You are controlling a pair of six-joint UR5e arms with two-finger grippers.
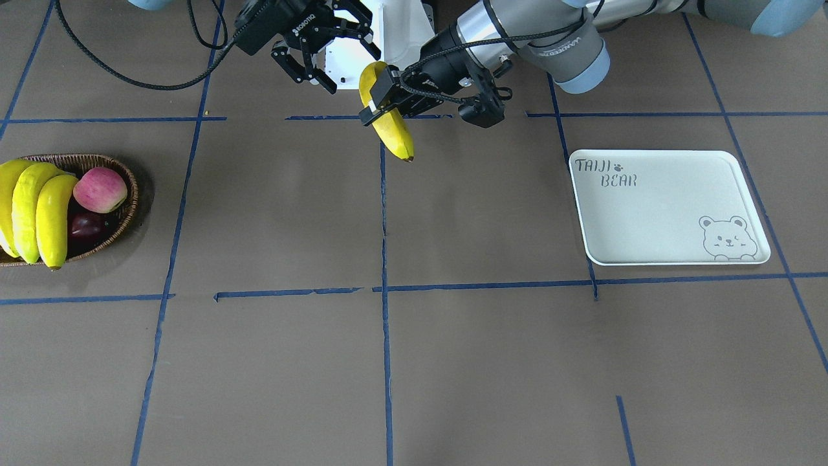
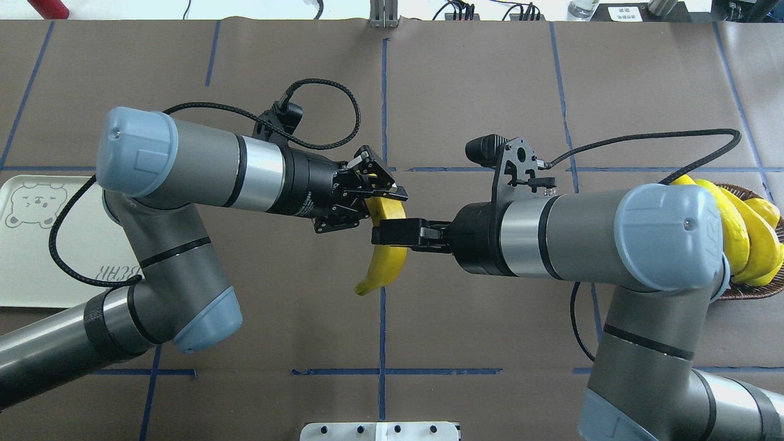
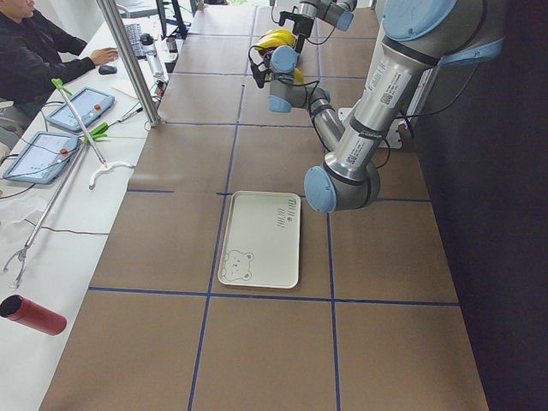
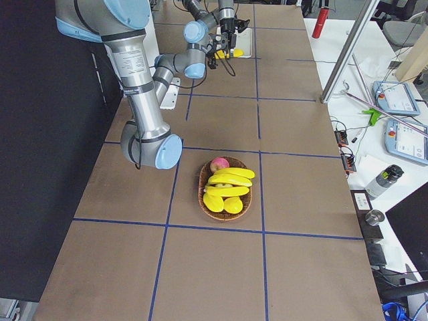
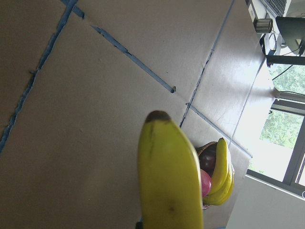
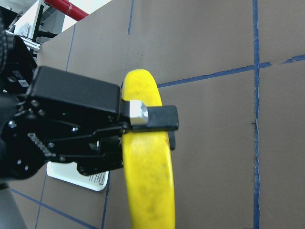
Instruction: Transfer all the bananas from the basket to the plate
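Observation:
One long yellow banana (image 1: pixel 391 129) with a dark tip hangs in the air over the table's middle. My left gripper (image 1: pixel 377 103) is shut on its upper part; the right wrist view shows a left finger (image 6: pixel 152 117) across the banana (image 6: pixel 147 191). My right gripper (image 1: pixel 353 71) is open, its fingers spread beside the banana's upper end. In the overhead view the right gripper (image 2: pixel 392 233) overlaps the banana (image 2: pixel 383 269). Three more bananas (image 1: pixel 32 213) lie in the wicker basket (image 1: pixel 97 157) on my right. The white plate (image 1: pixel 647 213) on my left holds nothing.
A pink-red apple (image 1: pixel 100 189) and a dark fruit (image 1: pixel 87 226) lie in the basket with the bananas. Blue tape lines cross the brown table. The white robot base (image 1: pixel 394 26) stands behind the grippers. An operator (image 3: pixel 34 51) sits at a side bench.

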